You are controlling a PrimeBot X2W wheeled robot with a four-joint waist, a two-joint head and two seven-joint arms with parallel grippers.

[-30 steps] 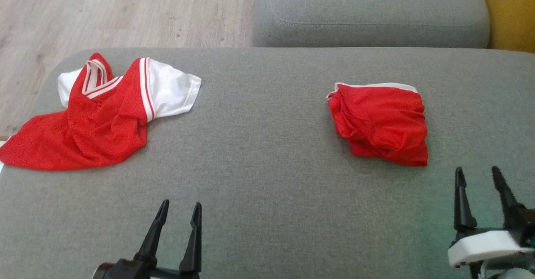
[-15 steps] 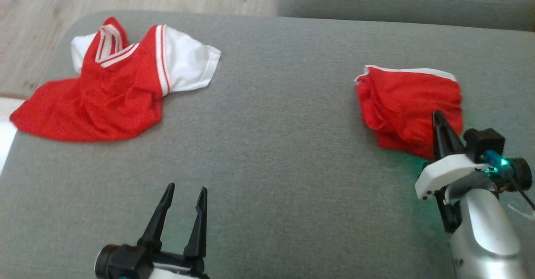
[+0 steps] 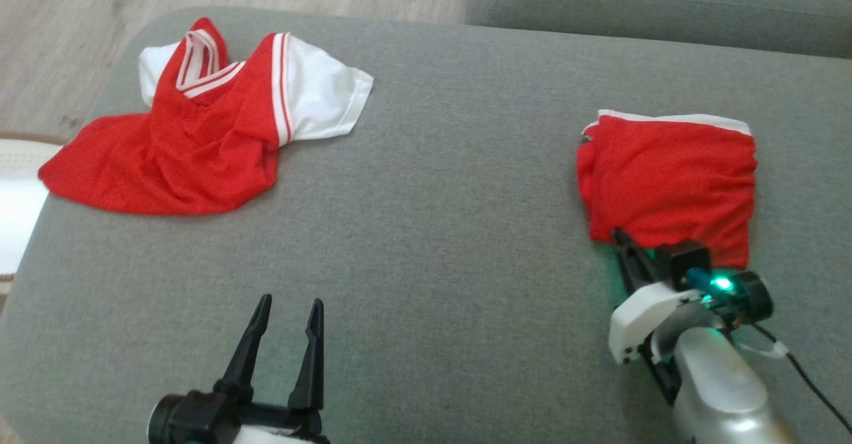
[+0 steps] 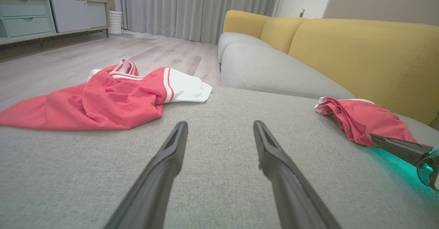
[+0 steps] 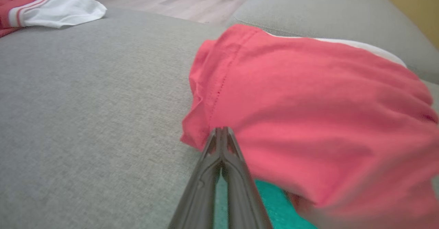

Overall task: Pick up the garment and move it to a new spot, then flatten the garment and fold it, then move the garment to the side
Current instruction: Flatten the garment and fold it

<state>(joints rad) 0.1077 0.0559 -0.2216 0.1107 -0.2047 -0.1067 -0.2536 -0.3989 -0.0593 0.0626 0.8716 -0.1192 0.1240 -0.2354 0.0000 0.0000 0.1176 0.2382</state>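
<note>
One corner of folded garment in pinched right gripper; left gripper wide over bare cushion.

Folded garment blurs at its near corner.

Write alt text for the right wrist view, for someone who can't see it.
The right tool, fingers shut, pinches the near edge of a folded garment, red with a white band, on a grey cushion. A red-and-white jersey lies at top left.
</note>
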